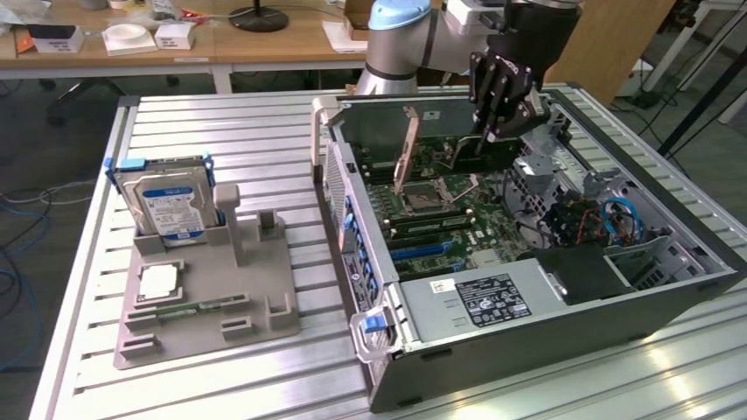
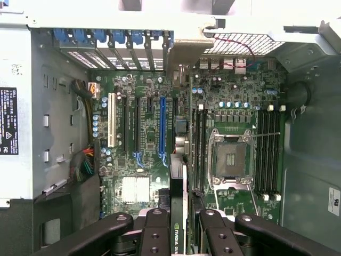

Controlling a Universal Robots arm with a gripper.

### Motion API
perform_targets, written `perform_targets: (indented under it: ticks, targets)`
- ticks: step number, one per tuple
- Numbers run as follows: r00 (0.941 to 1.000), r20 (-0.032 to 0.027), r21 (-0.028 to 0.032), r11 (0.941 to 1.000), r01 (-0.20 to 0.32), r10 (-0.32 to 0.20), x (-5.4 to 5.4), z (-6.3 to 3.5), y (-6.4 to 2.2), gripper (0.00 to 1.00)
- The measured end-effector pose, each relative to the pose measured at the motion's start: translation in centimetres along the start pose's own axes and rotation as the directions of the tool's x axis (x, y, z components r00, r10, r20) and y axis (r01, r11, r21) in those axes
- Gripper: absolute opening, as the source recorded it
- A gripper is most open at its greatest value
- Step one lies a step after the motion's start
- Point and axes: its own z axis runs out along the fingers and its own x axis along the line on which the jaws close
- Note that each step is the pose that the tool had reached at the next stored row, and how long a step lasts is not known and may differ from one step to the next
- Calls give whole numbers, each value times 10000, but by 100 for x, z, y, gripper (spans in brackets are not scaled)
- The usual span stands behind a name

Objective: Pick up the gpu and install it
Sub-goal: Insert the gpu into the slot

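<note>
The work surface is a silver slatted aluminium table (image 1: pixel 233 131) that covers most of the exterior view. Behind it, along the top left of the frame, is a light wooden desk (image 1: pixel 280 44) with small white boxes (image 1: pixel 129 37) and a black round lamp base (image 1: pixel 259 17). Loose blue cables (image 1: pixel 17 262) lie on the floor at the left edge.

On the left half of the table is a grey plastic parts holder (image 1: pixel 268 289). A boxy silver hard drive with a blue-white label (image 1: pixel 170 206) stands upright in it. Below that are a square silver processor chip (image 1: pixel 160 282) and a slim green memory stick (image 1: pixel 192 306) lying flat.

The right half holds an open black computer case (image 1: pixel 701 262) on its side, with a silver power supply bearing a black label (image 1: pixel 491 297) at the near end.

The black multi-link gripper (image 2: pixel 181 226) is closed on the gpu (image 2: pixel 177 213), a thin dark card seen edge-on at the wrist view's bottom centre. The card hangs over the green motherboard (image 2: pixel 138 106), between the long blue expansion slot (image 2: pixel 162 125) and the black memory slots (image 2: pixel 200 144) beside the empty square processor socket (image 2: pixel 230 159). Whether the card touches the board cannot be told. In the exterior view the arm reaches down into the case's far end, at upper right of centre, with the case walls close on either side.
</note>
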Motion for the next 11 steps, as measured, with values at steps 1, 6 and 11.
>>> perform_targets:
  ticks: [1, 6, 11]
  targets:
    - [10000, 0, 0, 10000, 0, 0, 0, 0, 0, 26]
    - [10000, 24, 1, 10000, 0, 0, -1, 0, 0, 26]
    - [10000, 50, 0, 10000, 0, 0, -2, 1, 0, 26]
